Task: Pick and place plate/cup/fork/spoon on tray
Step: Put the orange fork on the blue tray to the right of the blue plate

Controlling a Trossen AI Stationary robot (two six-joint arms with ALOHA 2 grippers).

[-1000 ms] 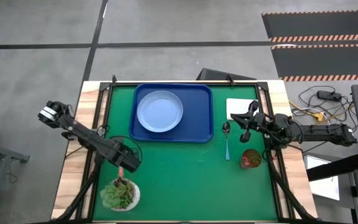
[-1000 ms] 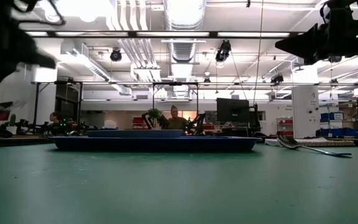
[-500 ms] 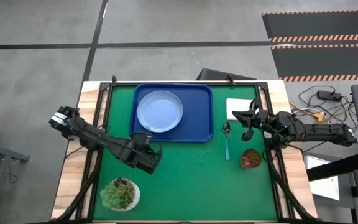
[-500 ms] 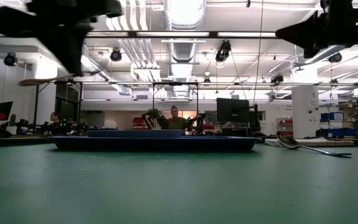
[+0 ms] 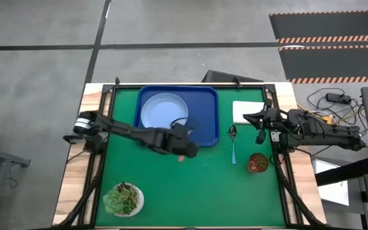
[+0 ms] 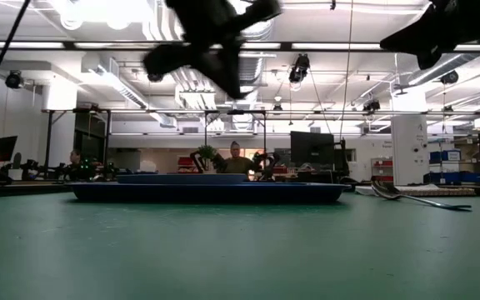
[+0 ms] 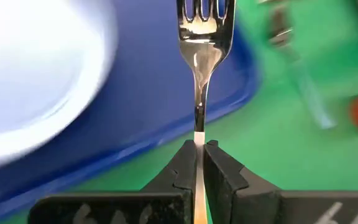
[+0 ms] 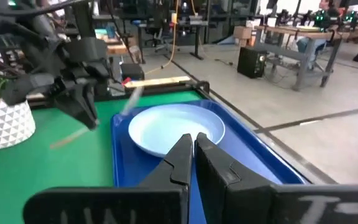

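My left gripper (image 5: 184, 148) is shut on the orange-handled fork (image 7: 204, 25) above the tray's near right corner. It also shows in the low view (image 6: 223, 71) and the right wrist view (image 8: 86, 109). The dark-blue tray (image 5: 204, 128) holds the pale-blue plate (image 5: 163, 114). The blue-handled spoon (image 5: 233, 145) lies on the green mat right of the tray. The dark-red cup (image 5: 257, 163) stands near it. My right gripper (image 5: 255, 121) is shut and empty, raised beside the spoon's bowl. My left gripper pinches the fork between its two fingers where the metal neck (image 7: 198, 138) meets the handle. The tines (image 7: 205, 9) stick out ahead of the fingertips, over the tray. The fork is lifted clear, and its orange handle end (image 5: 181, 158) shows on the near side.
A white square pad (image 5: 246, 112) lies at the far right, under my right arm. A potted succulent (image 5: 123, 199) stands at the near left. Bare green mat lies between the tray and the near edge.
My left gripper has swung from beside the succulent toward the table's right and far side, carrying the fork clear of the table. It now hangs over the tray's near right corner.
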